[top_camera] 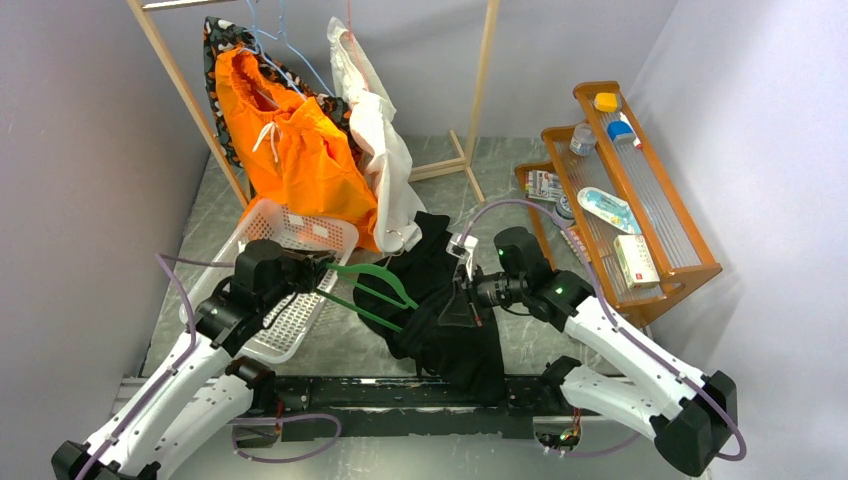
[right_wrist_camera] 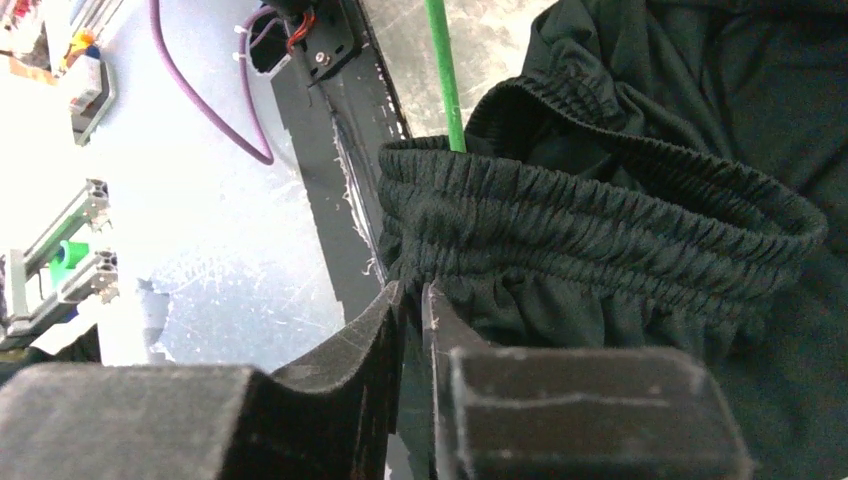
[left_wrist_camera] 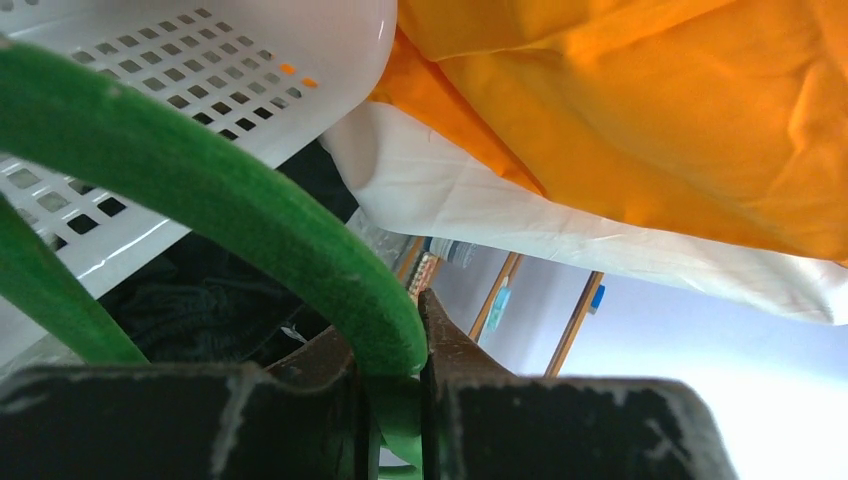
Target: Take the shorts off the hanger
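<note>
Hanging far left on the wooden rack [top_camera: 186,88]: 1 pair orange shorts [top_camera: 295,150], on a hanger, w/ 1 patterned cloth [top_camera: 215,45] behind and 1 white garment [top_camera: 385,165] just right. Top view also: 1 white basket [top_camera: 290,225], 1 black garment [top_camera: 450,320], 1 green hanger [top_camera: 375,285], 1 wooden shelf [top_camera: 690,265] at right. Labels on the shelf items are too small to read. Grey marbled tabletop [top_camera: 340,350], pale walls.

Left wrist: left claw [top_camera: 322,273] is closed on the green hanger; basket, orange and white fabric lie beyond.

Right wrist: right claw [top_camera: 463,292] is nearly closed, in front of the black garment's gathered waistband edge. No writing seen.
</note>
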Controlling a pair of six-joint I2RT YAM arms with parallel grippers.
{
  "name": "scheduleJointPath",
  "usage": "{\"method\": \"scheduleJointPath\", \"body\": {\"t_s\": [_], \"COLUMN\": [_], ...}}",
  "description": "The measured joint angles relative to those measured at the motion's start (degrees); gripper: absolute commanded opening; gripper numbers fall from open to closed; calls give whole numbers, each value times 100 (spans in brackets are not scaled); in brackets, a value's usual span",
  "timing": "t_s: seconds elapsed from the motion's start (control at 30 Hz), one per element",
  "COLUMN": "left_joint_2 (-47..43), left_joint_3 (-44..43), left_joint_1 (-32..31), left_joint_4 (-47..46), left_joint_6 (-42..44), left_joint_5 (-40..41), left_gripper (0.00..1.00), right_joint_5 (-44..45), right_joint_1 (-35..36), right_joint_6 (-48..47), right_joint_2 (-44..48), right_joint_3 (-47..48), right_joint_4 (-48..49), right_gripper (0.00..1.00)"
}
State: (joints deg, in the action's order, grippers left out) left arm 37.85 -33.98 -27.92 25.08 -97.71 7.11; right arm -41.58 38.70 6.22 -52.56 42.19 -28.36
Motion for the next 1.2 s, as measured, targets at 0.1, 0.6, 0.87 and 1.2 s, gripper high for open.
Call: {"method": "scheduleJointPath", "body": {"t_s": [0.1,0.6,0.87,1.2], "left_joint_2": [-68,-273,-295,-1040], "left_joint_3": [-35,-199,-612,-2068], "left_joint_1": [2,0,2,0], "left_joint_4": [96,455,885,2116], "left_joint_6": [2,116,557,1412], "left_joint_5": [109,450,793,2328], "left_gripper": [7,7,7,7], "right_joint_5": [-31,-243,782,5482], "right_joint_1": [0,0,15,15], "right_joint_6": [107,304,487,1392], "right_joint_2": [-131,-710,-765,142], "right_joint_3": [-2,-55,7,531], "right_joint_4": [15,111,28,-260], "right_gripper": [60,4,0,0]}}
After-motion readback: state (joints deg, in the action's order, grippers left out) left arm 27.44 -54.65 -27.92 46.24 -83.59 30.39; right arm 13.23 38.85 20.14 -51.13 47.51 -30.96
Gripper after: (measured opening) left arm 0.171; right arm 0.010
